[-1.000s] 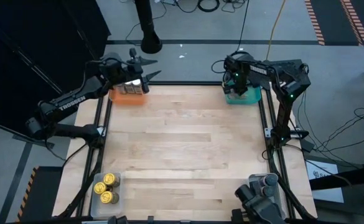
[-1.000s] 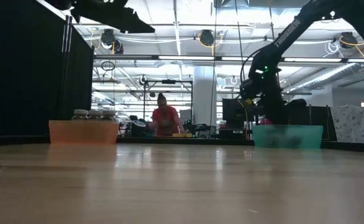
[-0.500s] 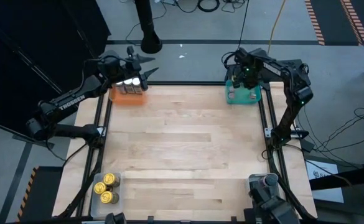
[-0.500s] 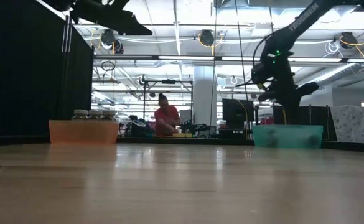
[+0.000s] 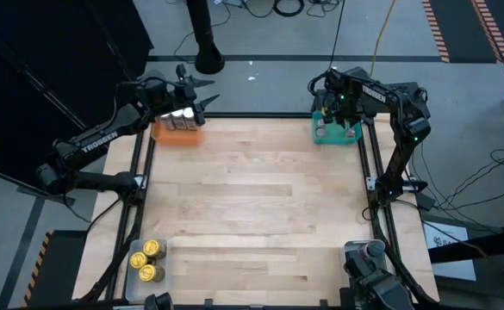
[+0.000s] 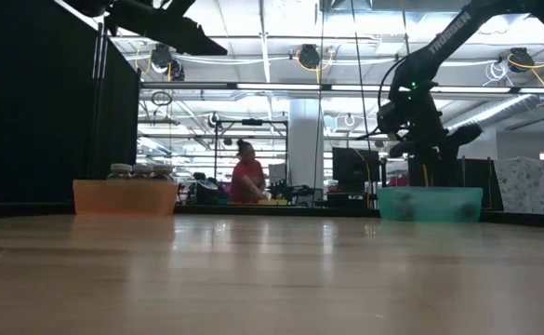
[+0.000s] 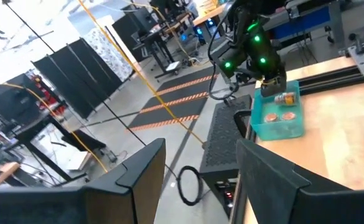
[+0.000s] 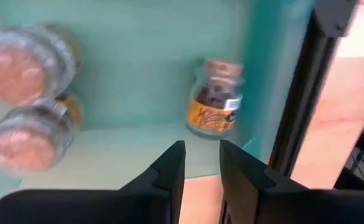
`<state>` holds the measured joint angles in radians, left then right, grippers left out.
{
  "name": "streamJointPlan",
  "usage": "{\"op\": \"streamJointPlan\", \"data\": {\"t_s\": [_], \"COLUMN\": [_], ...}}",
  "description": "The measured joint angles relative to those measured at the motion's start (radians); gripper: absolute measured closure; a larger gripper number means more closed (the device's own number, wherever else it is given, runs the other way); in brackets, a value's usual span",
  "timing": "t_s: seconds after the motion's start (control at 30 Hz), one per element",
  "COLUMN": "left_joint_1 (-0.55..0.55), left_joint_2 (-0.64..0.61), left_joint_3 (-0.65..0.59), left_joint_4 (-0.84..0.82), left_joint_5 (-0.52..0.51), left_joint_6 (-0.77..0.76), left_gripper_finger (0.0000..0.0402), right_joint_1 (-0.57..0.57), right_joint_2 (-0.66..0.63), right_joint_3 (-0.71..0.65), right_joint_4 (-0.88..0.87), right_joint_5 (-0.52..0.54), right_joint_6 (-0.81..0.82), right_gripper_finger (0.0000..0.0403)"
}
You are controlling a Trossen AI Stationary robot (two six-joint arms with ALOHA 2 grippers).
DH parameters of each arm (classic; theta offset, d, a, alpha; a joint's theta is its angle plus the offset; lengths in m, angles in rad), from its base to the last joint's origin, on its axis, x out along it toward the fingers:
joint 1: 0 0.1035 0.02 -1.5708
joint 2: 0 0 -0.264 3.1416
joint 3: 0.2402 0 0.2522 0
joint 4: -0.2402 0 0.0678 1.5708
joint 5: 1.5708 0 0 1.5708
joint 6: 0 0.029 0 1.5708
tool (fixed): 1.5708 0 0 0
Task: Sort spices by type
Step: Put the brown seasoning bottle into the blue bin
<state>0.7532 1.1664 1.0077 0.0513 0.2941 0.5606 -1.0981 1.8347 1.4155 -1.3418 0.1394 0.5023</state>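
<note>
Near corner, gold lot: three small gold-lidded spice jars [image 5: 147, 260] sit together in a clear rectangular tray [image 5: 131, 277] at the near left corner of the pale wooden table [image 5: 252, 207]. Only a black arm part is near them, so I judge little risk here.

Near right corner: a clear tray [image 5: 381, 257] with a grey-lidded jar [image 5: 372, 249] showing; whatever else is in it is hidden.

Far left, orange tray: white-topped pale jars [image 5: 181, 114] stand in the orange rectangular tray [image 5: 177, 135]. The left gripper [image 5: 202, 92] hangs above and just beyond them, fingers [image 7: 138, 174] spread wide, holding nothing and touching nothing.

Far right, teal tray: the teal rectangular tray [image 8: 138, 87] holds two pink-lidded glass jars standing upright [image 8: 20, 65] and one cork-topped jar with a yellow label [image 8: 214, 99] lying tilted near a wall.

Right hand: the right gripper [image 8: 198, 163] sits directly above that tray, fingers [image 8: 169, 167] a narrow gap apart, empty and clear of the jars.

Risk, tilted jar: I'd guess it could roll against its neighbours or lie awkwardly for any later pick, since it rests on its side.

Risk, right arm: a low sweep out of the tray could catch the wall and drag the whole tray along the table edge.

Risk, left arm: dropping from where it hovers, the wide fingers could clip a white lid and topple the row.
</note>
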Motion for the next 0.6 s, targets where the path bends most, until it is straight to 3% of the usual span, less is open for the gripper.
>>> {"op": "streamJointPlan", "data": {"t_s": [0.13, 0.3, 0.6], "left_joint_1": [0.002, 0.028, 0.059], "left_joint_2": [0.0, 0.0, 0.0], "left_joint_3": [0.0, 0.0, 0.0], "left_joint_4": [0.025, 0.046, 0.045], "left_joint_5": [-0.016, -0.017, -0.018], "left_joint_6": [0.022, 0.023, 0.021], "left_gripper_finger": [0.0198, 0.0198, 0.0198], "right_joint_1": [0.001, 0.022, 0.035], "right_joint_2": [0.024, 0.072, 0.136], "right_joint_3": [0.001, 0.001, 0.001], "right_joint_4": [0.001, -0.026, -0.08], "right_joint_5": [0.034, 0.05, 0.142], "right_joint_6": [0.045, 0.067, 0.114], "right_gripper_finger": [0.0339, 0.0394, 0.04]}}
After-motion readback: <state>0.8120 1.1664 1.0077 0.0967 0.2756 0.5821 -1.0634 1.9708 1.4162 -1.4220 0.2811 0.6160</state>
